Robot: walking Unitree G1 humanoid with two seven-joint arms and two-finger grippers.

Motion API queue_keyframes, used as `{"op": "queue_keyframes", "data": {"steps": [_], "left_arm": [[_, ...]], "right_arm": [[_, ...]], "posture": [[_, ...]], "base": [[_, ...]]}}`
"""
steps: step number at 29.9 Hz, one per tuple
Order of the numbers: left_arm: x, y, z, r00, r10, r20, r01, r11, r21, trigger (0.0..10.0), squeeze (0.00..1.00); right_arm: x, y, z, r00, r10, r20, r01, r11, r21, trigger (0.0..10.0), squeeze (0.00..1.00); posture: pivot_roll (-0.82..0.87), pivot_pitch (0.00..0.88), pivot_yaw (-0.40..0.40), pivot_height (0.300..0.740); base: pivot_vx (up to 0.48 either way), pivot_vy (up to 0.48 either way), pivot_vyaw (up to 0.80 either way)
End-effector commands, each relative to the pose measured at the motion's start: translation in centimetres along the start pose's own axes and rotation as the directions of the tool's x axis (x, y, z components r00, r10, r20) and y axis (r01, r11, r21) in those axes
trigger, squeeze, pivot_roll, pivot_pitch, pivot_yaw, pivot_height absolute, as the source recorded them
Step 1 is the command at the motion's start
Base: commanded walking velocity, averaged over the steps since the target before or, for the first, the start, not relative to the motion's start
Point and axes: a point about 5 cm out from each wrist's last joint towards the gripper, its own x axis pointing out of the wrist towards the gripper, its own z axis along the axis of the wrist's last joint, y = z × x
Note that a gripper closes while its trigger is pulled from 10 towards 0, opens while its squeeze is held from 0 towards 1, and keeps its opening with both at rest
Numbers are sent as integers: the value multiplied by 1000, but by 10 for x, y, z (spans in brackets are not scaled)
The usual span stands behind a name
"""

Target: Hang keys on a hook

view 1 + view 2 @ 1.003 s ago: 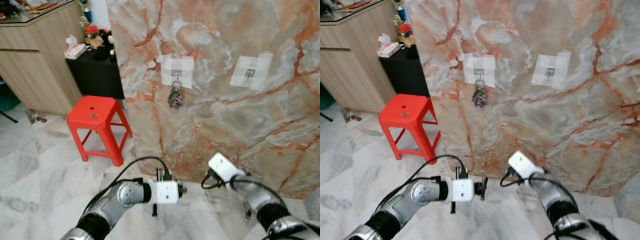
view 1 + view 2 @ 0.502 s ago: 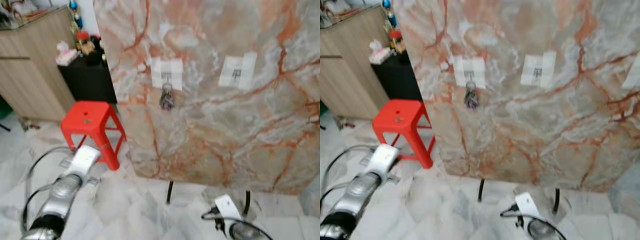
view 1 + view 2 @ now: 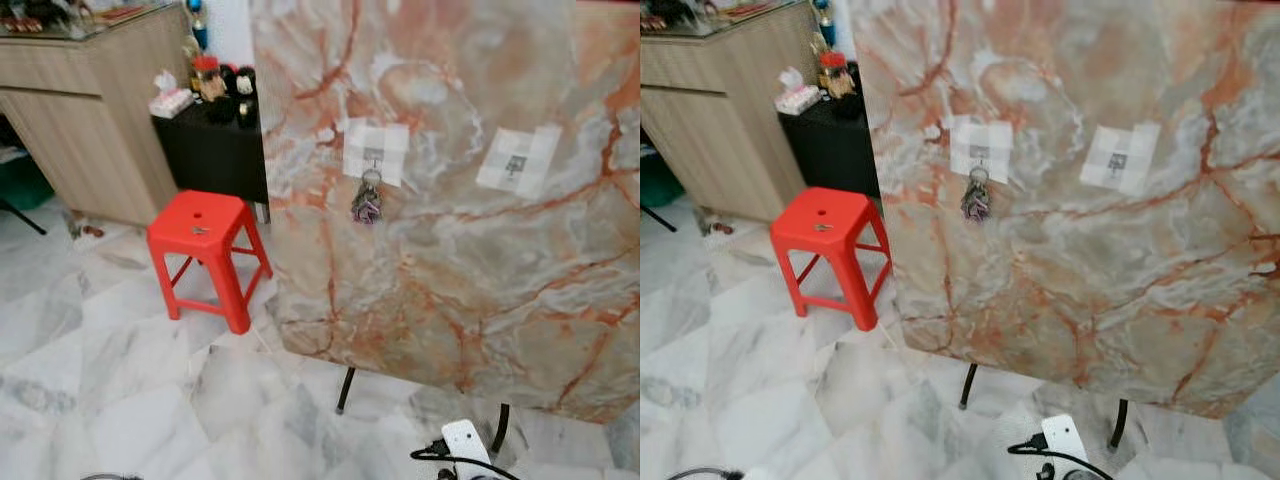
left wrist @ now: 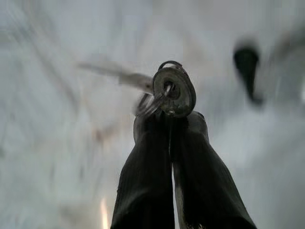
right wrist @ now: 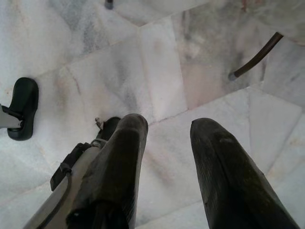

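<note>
From the head camera I saw a bunch of keys point(image 3: 366, 204) already hanging on the left hook point(image 3: 373, 160), which sat on a pale taped patch of the marble-patterned panel point(image 3: 450, 300). A second hook point(image 3: 517, 164) was at about three o'clock from the first, on its own patch. The panel stood on thin black legs point(image 3: 345, 390) over the white marble floor point(image 3: 120, 400).

At roughly nine o'clock from the keys stood a red plastic stool point(image 3: 205, 250), and beyond it, near eleven o'clock, a black cabinet point(image 3: 215, 150) beside a wooden counter point(image 3: 90, 110).

My left gripper point(image 4: 170, 114) had its two black fingers pressed together, clamped on a metal key ring point(image 4: 174, 90) with a key blade point(image 4: 119, 76) sticking out sideways; the background there was blurred. My right gripper point(image 5: 167, 129) hung low over the floor with its fingers spread apart and nothing between them. Its white wrist casing point(image 3: 465, 440) showed at the six o'clock edge of the head view.
</note>
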Motion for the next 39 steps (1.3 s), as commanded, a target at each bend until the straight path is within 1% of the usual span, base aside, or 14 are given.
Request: {"op": "queue_keyframes", "data": {"steps": [1, 6, 9, 10, 12, 14, 16, 19, 21, 22, 24, 30, 33, 39], "left_arm": [[1, 4, 11, 998, 48, 43, -48, 999, 17, 10000, 0], [1, 6, 28, 991, 70, 114, -69, 998, -14, 10000, 0], [1, 6, 43, 978, 73, 197, -76, 997, 4, 10000, 0], [-1, 8, 51, 962, 90, 260, -89, 996, -16, 10000, 0], [-3, 10, 60, 942, 101, 320, -84, 994, -65, 10000, 0], [-8, 12, 74, 899, 101, 426, -56, 992, -117, 10000, 0], [-9, 13, 77, 889, 102, 446, -53, 991, -121, 10000, 0], [-11, 21, 82, 871, 155, 467, -109, 986, -124, 10000, 0], [-14, 39, 86, 853, 263, 451, -192, 961, -197, 10000, 0], [-14, 39, 86, 853, 263, 451, -192, 961, -197, 10000, 0], [-21, 44, 105, 799, 277, 534, -192, 959, -210, 10000, 0], [-28, 42, 129, 755, 280, 594, -183, 958, -220, 10000, 0], [-34, 38, 154, 715, 275, 643, -170, 960, -221, 10000, 0], [-41, 35, 169, 693, 266, 670, -181, 964, -196, 10000, 0]], "right_arm": [[-1, -4, -4, 1000, -6, -3, 6, 1000, 4, 10000, 0], [-1, -5, -4, 1000, -10, -2, 10, 1000, 11, 10000, 0], [-1, -6, -7, 1000, -14, -5, 14, 1000, 19, 10000, 0], [-1, -6, -8, 1000, -16, -5, 16, 999, 34, 10000, 0], [-1, -6, -9, 1000, -14, 0, 14, 998, 59, 10000, 0], [-1, -6, -11, 1000, -10, 7, 9, 996, 90, 10000, 0], [-1, -6, -11, 1000, -9, 8, 8, 996, 93, 10000, 0], [-1, -6, -12, 1000, -9, 10, 8, 995, 104, 10000, 0], [-1, -8, -12, 1000, -17, 15, 14, 991, 134, 10000, 0], [-1, -8, -12, 1000, -17, 15, 14, 991, 134, 10000, 0], [-2, -11, -11, 999, -30, 12, 28, 992, 125, 10000, 0], [-2, -14, -11, 999, -50, 17, 48, 990, 132, 10000, 0], [-2, -15, -9, 998, -53, 30, 49, 993, 112, 10000, 0], [-3, -15, -15, 998, -63, 17, 60, 991, 122, 10000, 0]], "posture": [[149, 0, -64, 740], [146, 0, -72, 740], [147, 0, -82, 740], [149, 0, -83, 740], [150, 0, -84, 740], [150, 0, -83, 740], [150, 0, -83, 740], [150, 0, -82, 740], [150, 0, -81, 740], [150, 0, -81, 740], [153, 0, -81, 740], [153, 0, -81, 740], [143, 0, -75, 740], [137, 0, -71, 740]], "base": [[0, 0, 0], [0, 0, 0], [0, 0, 0], [0, 0, 0], [0, 0, 0], [0, 0, 0], [0, 0, 0], [0, 0, 0], [0, -465, 0], [0, -472, 0], [0, -472, 0], [0, -471, 0], [0, -469, 154], [0, -469, 800]]}}
